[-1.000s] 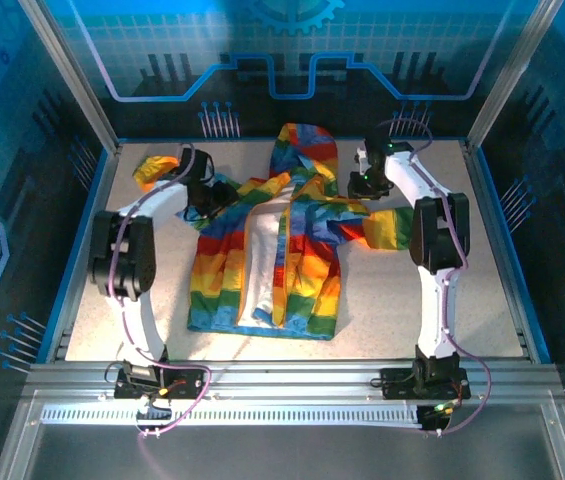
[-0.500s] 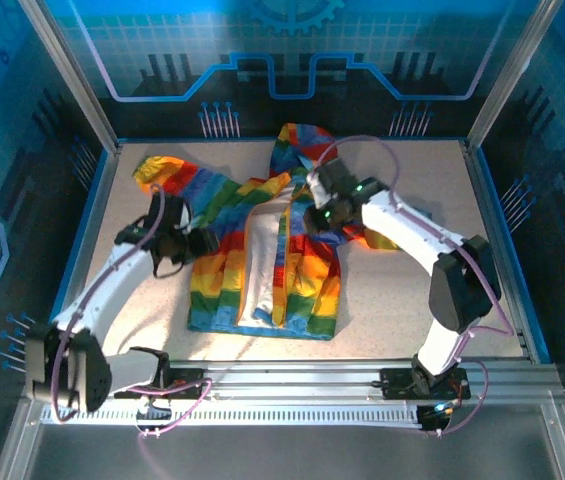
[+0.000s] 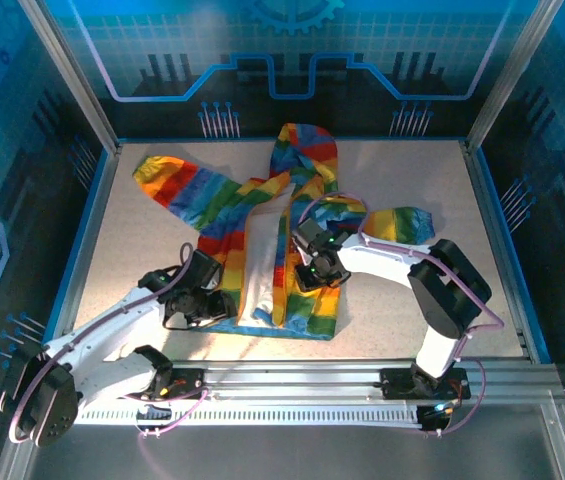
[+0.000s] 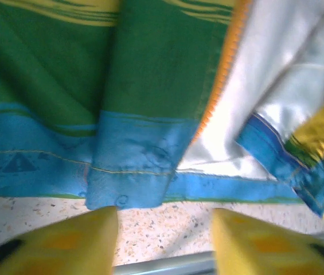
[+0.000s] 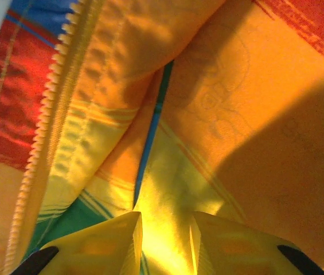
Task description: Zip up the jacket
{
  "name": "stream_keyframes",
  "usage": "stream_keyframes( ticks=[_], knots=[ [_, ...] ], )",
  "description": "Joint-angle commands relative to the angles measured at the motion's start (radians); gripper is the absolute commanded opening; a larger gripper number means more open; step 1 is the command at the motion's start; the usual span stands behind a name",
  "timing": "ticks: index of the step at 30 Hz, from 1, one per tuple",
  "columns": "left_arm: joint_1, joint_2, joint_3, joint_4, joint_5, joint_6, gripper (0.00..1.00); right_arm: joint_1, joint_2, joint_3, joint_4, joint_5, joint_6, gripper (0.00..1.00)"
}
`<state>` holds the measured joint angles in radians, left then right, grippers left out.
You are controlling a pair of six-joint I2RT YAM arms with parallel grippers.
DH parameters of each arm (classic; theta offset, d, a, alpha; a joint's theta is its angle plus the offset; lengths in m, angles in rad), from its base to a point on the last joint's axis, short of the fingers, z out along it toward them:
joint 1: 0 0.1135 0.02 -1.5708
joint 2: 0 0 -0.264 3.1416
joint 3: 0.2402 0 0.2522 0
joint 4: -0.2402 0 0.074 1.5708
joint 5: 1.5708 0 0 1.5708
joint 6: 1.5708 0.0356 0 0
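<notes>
One jacket (image 3: 224, 262) lies face up at the centre of the tabletop (image 3: 462, 200), unzipped. Its hood (image 3: 307, 150) points to 12 o'clock and its hem to 6 o'clock. The two front panels are spread apart, leaving a strip of pale lining (image 3: 262, 275) bare between them. Its two sleeves are both stretched out. One sleeve (image 3: 177, 185) runs toward 10 o'clock, and the other (image 3: 397, 222) runs toward 3 o'clock, ending in a yellow and green cuff. The orange zipper (image 3: 284, 255) edge runs down the middle from collar to hem.

There are two arms, each with one tool of two yellow fingers.

The left tool (image 3: 197, 300) sits at the jacket's 7 o'clock corner, low over the hem. In the left wrist view the left tool (image 4: 164, 220) has its fingers (image 4: 81, 240) standing apart, with only speckled tabletop (image 4: 24, 206) between them. They are just short of the blue hem (image 4: 133, 183), so the tool is open and holds nothing. At 1 o'clock in that view, zipper teeth (image 4: 219, 80) border the white lining.

The right tool (image 3: 312, 270) rests on the front panel at the 3 o'clock side of the opening. In the right wrist view the right tool (image 5: 164, 229) has its fingers part open over the yellow fabric, with creases running into the narrow gap. It is not gripping the jacket. A row of zipper teeth (image 5: 47, 132) runs along the 9 o'clock side of that view.
</notes>
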<state>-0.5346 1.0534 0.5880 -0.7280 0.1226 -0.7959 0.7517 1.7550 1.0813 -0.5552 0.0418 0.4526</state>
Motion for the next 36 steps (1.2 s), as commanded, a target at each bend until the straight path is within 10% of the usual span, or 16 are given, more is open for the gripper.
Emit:
stream_keyframes(
  ticks=[1, 9, 17, 36],
  knots=[
    [-0.018, 0.058, -0.023, 0.056, -0.039, -0.06, 0.51, -0.004, 0.039, -0.026, 0.005, 0.043, 0.004, 0.29],
    [-0.082, 0.204, -0.027, 0.205, -0.015, -0.127, 0.47, -0.057, 0.077, -0.027, -0.021, 0.087, -0.035, 0.29],
    [-0.087, 0.137, -0.001, 0.202, -0.019, -0.139, 0.0, -0.121, 0.036, -0.047, -0.066, 0.156, -0.09, 0.29],
    [-0.04, 0.02, -0.024, 0.469, 0.27, -0.234, 0.0, 0.002, -0.24, 0.132, -0.194, 0.026, 0.081, 0.39]
  ],
)
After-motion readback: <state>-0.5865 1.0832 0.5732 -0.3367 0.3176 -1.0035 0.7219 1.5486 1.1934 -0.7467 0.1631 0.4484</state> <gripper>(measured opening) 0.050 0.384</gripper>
